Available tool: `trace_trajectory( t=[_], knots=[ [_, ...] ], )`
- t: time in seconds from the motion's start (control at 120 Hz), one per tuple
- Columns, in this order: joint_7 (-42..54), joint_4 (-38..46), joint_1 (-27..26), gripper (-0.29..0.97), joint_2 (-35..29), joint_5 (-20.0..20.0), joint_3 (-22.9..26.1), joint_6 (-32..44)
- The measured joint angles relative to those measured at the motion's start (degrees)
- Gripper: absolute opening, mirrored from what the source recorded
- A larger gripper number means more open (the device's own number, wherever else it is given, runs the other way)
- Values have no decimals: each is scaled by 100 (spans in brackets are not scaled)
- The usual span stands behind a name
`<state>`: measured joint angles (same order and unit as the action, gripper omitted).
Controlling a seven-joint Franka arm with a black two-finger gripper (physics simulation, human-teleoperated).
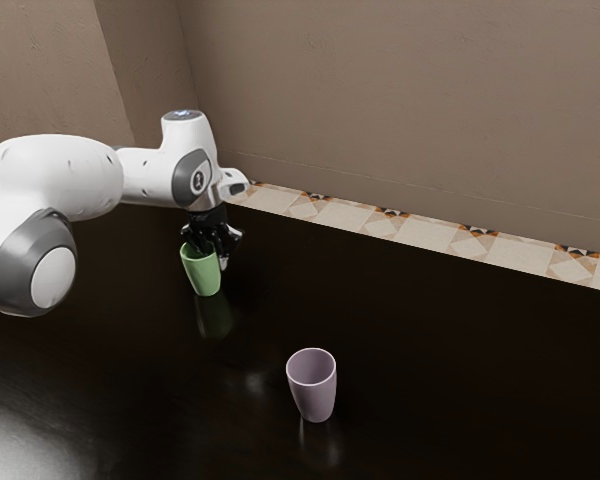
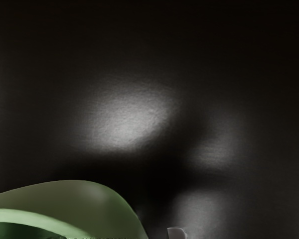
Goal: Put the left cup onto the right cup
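Observation:
A green cup (image 1: 202, 271) hangs above the dark table, its reflection visible on the surface below it. My black gripper (image 1: 209, 252) is shut on the cup's rim, holding it upright from above. A pale purple cup (image 1: 311, 383) stands upright on the table, toward the exterior view's right and nearer the front, well apart from the green one. In the wrist view the green cup's rim (image 2: 60, 206) curves large and blurred just under my hand, over the dark tabletop.
The glossy black table (image 1: 460, 360) stretches wide around both cups. A patterned tile strip (image 1: 430, 232) runs along the table's far edge under the beige wall. My white arm (image 1: 50, 215) fills the exterior view's left.

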<state>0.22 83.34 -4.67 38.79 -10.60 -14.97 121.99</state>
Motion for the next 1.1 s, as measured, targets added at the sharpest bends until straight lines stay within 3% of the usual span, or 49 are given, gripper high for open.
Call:
trace_trajectory(
  t=[0.2, 0.358, 0.583, 0.883, 1.1],
  knots=[
    [5, 5, 1, -7, -64, 18, -6, -57],
    [-8, 211, -19, -8, -486, 129, -6, -133],
    [-304, 273, -552, -9, -1410, 744, 45, -702],
    [-1315, 1119, -1235, -10, -2907, 1638, 848, -1431],
    [-2287, 1895, -1494, -10, -3597, 1901, 1350, -1643]
  ],
)
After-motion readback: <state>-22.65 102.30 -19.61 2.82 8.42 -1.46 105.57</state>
